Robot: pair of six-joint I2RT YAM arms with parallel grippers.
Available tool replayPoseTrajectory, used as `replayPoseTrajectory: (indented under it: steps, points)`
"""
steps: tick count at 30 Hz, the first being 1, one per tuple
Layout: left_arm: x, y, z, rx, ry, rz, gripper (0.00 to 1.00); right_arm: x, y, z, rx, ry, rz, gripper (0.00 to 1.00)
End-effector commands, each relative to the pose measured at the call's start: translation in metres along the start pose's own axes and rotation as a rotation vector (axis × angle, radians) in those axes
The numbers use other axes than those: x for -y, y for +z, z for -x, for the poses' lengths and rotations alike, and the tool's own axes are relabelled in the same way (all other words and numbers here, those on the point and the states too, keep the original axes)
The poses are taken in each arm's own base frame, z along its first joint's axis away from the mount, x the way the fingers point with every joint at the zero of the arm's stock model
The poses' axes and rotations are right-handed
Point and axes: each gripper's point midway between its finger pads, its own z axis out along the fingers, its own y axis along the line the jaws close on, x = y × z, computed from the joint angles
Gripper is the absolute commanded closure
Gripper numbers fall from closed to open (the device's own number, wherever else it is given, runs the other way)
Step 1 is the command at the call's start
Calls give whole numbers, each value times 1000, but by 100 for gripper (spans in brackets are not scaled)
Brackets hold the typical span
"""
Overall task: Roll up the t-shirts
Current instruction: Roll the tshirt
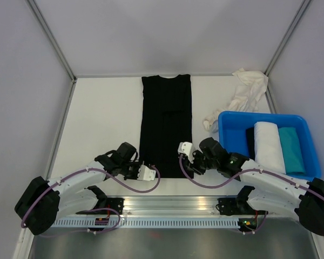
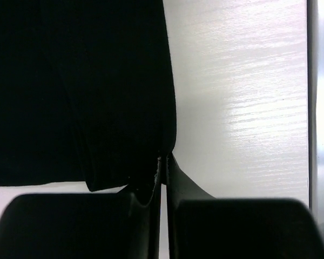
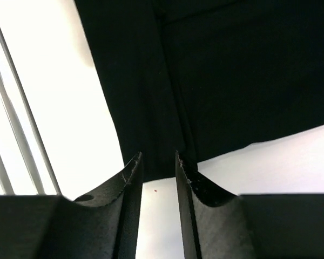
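Note:
A black t-shirt (image 1: pixel 166 124), folded into a long narrow strip, lies flat in the middle of the table. My left gripper (image 1: pixel 144 173) is at its near left corner. In the left wrist view the left gripper (image 2: pixel 164 161) is shut, with the shirt's (image 2: pixel 75 86) hem corner pinched at the tips. My right gripper (image 1: pixel 186 163) is at the near right corner. In the right wrist view the right gripper (image 3: pixel 158 157) is open, its tips over the hem of the shirt (image 3: pixel 232 75). A crumpled white t-shirt (image 1: pixel 243 94) lies at the back right.
A blue bin (image 1: pixel 310 151) at the right holds a rolled black, a rolled white (image 1: pixel 269 145) and a rolled teal shirt (image 1: pixel 291 150). A metal rail (image 1: pixel 173 205) runs along the table's near edge. Grey walls enclose the table on three sides.

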Motion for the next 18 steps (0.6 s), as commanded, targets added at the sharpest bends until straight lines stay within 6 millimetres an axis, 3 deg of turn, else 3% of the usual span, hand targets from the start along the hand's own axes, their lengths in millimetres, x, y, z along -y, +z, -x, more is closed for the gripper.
replayPoseTrajectory:
  steps: [1,6,9,18]
  points:
    - [-9,-5,-7,-44,-85,40,98,1,-9,1,21,-256,5,59]
    - [-19,-12,6,19,-163,44,98,-12,0,-29,-51,-362,52,53]
    - [-19,-12,7,26,-162,40,98,-15,11,-37,-119,-410,47,49]
    - [-18,-12,6,18,-166,36,98,-25,32,-50,-200,-437,39,52]
